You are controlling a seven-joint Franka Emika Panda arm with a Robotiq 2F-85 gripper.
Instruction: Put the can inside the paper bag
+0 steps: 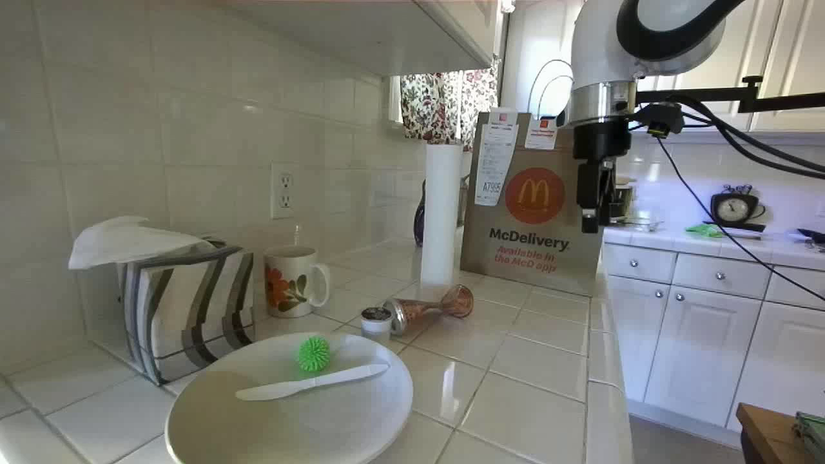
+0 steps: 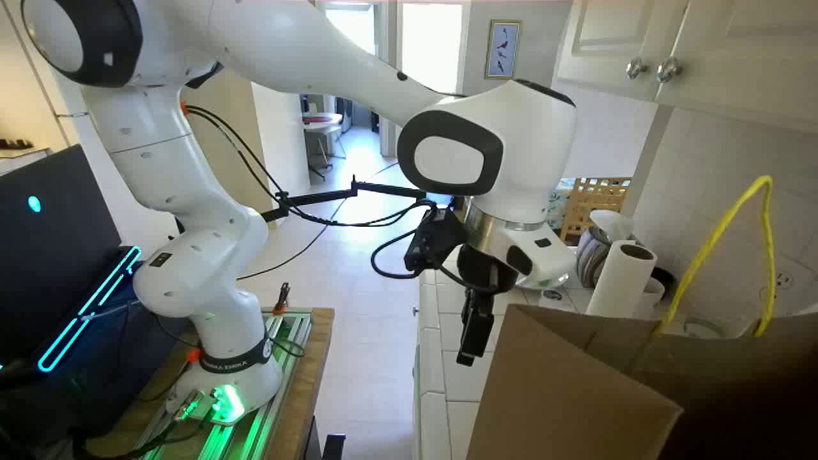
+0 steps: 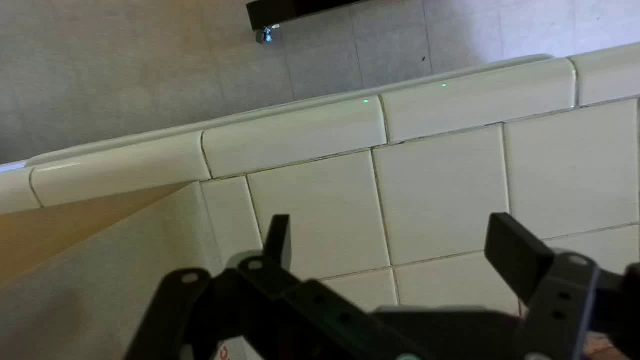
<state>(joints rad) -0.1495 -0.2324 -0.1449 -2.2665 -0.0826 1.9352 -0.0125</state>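
The can [image 1: 428, 311], a copper, narrow-waisted cylinder with a paler silver end, lies on its side on the tiled counter in an exterior view. A coppery patch at the wrist view's lower right corner may be part of it; I cannot tell. The paper bag [image 1: 535, 222] stands upright on the counter behind it; its open top and yellow handle show in an exterior view [image 2: 575, 396], and its side in the wrist view [image 3: 145, 250]. My gripper [image 3: 387, 217] is open and empty above the counter beside the bag, in both exterior views [image 1: 594, 222] [image 2: 471, 358].
A white paper roll [image 1: 441, 212] stands between can and bag. A small pot [image 1: 376, 322] sits by the can's silver end. A mug [image 1: 293, 283], a napkin holder [image 1: 193, 303] and a plate [image 1: 309, 432] with a green ball and white knife are nearby. The counter's edge [image 3: 295, 142] drops to floor.
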